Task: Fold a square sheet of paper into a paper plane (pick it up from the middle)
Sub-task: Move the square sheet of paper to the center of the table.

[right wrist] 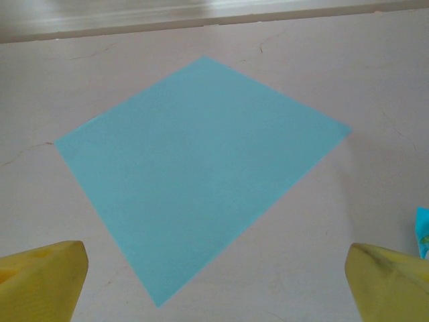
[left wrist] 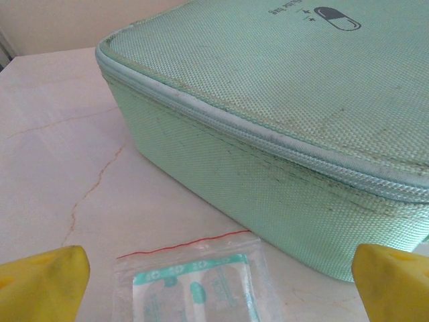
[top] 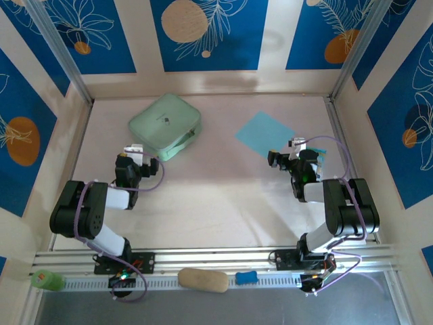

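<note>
The square sheet of paper (top: 265, 134) lies flat and unfolded on the table at the back right, light cyan-blue, one corner turned toward the arms; no paper plane shape shows. In the right wrist view the sheet (right wrist: 201, 168) spreads out just ahead of my right gripper (right wrist: 218, 282), whose yellow fingertips (right wrist: 40, 278) stand wide apart with nothing between them. My right gripper (top: 292, 154) sits just short of the sheet's near corner. My left gripper (top: 135, 157) is open too, yellow fingertips (left wrist: 47, 282) far apart, low over the table in front of the mint-green case (top: 166, 125).
The mint-green zipped case (left wrist: 281, 114) stands close ahead of the left gripper. A clear zip packet of plasters (left wrist: 191, 285) lies between the left fingers on the table. A small printed blue packet (right wrist: 422, 235) lies right of the right gripper. Walls ring the table.
</note>
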Controlling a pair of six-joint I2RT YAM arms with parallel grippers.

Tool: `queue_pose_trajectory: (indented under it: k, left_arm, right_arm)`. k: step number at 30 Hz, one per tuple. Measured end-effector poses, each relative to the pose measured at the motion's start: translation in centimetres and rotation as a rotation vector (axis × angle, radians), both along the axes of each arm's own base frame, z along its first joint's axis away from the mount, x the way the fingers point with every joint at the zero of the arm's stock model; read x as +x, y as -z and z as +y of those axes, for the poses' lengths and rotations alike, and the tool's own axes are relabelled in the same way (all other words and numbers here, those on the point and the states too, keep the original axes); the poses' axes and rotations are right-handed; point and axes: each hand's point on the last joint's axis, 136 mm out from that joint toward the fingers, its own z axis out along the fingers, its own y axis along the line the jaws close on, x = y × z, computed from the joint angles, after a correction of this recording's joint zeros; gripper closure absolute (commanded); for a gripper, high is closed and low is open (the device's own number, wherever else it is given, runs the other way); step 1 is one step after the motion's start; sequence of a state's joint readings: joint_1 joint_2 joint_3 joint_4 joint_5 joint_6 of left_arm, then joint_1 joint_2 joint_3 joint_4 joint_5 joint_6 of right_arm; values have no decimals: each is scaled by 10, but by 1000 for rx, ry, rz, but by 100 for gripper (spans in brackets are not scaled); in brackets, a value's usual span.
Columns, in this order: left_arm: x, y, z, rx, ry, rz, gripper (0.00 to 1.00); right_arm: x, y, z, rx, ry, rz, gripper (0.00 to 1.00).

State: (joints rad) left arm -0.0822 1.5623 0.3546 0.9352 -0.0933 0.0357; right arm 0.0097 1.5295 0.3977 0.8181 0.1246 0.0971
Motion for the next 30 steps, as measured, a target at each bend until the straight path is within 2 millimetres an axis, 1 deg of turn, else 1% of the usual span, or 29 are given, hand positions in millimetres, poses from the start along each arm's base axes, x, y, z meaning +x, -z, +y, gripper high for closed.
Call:
queue_pose_trajectory:
  k: [22, 24, 27, 28, 30]
  left_arm:
    - [1, -1, -2, -8, 16, -2, 0]
    - [-4, -4, -3, -12, 24, -17, 0]
    - [-15, -15, 0, -13, 10, -37, 0]
    - [-18, -22, 3, -16, -7, -44, 0]
    - [-20, -44, 14, -38, -82, -51, 0]
  right_arm:
    - [0, 1, 0, 2, -2, 3, 1]
    - [-1, 1, 2, 1, -11, 5, 1]
    - [-3, -1, 3, 2, -14, 36, 1]
    - [0, -5, 4, 9, -17, 56, 1]
    - [8, -20, 5, 30, -22, 86, 1]
